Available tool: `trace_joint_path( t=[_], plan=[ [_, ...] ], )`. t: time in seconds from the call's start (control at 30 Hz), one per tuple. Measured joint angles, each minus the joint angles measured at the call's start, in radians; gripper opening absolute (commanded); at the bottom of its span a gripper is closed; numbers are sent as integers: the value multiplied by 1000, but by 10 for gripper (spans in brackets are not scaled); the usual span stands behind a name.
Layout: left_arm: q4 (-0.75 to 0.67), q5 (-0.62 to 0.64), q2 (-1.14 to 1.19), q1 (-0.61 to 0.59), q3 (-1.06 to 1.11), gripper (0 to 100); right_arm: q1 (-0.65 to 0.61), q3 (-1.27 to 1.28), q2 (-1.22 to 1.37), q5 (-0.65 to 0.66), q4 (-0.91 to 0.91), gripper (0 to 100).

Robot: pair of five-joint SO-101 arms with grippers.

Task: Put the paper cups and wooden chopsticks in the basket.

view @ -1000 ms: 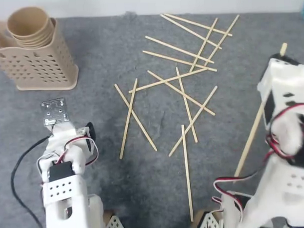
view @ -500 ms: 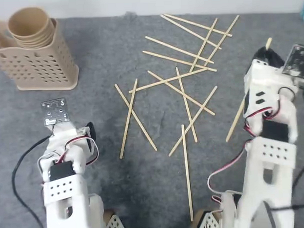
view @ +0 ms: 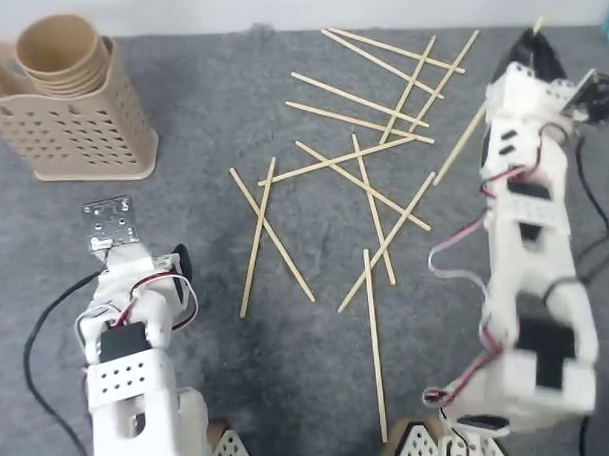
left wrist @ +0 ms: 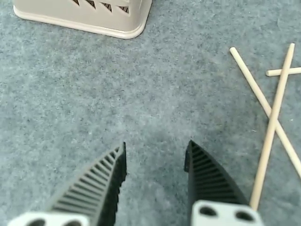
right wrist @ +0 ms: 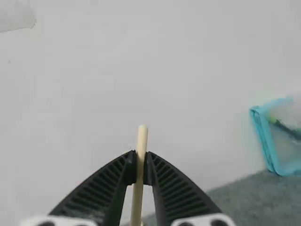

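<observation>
Left wrist view gives us our left hand (left wrist: 156, 146) low over the grey worktop (left wrist: 155, 84), its fingers apart with nothing between them and two crossed chopsticks (left wrist: 274, 117) just beside it. From the high view, loose wooden chopsticks (view: 368, 186) lie scattered across the middle of the worktop. Farther back, our right hand (view: 532, 52) is clamped on one chopstick (view: 460, 145), which slants over the far right side. At the far left corner stands the basket (view: 76, 136), with paper cups (view: 63, 51) stacked inside it.
</observation>
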Motion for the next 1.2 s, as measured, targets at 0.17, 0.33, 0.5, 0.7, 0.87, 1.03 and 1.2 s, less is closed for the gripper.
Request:
trace_joint_path(
  t=[0.17, 0.33, 0.5, 0.7, 0.87, 1.03, 1.2],
  plan=[
    [0, 0, 0, 0, 0, 198, 2, -344, 315, 0, -61, 6],
    [0, 0, 0, 0, 0, 198, 2, -789, 643, 3, -63, 6],
    [0, 0, 0, 0, 0, 198, -34, -1336, 1043, 144, -63, 6],
    [0, 0, 0, 0, 0, 198, -97, -1929, 1465, 230, 2, 6],
    [0, 0, 0, 0, 0, 198, -91, -2019, 1545, 232, -15, 6],
    [0, 0, 0, 0, 0, 198, -94, -1929, 1551, 226, -101, 6],
    [0, 0, 0, 0, 0, 198, -89, -1852, 1547, 222, -149, 6]
  ],
)
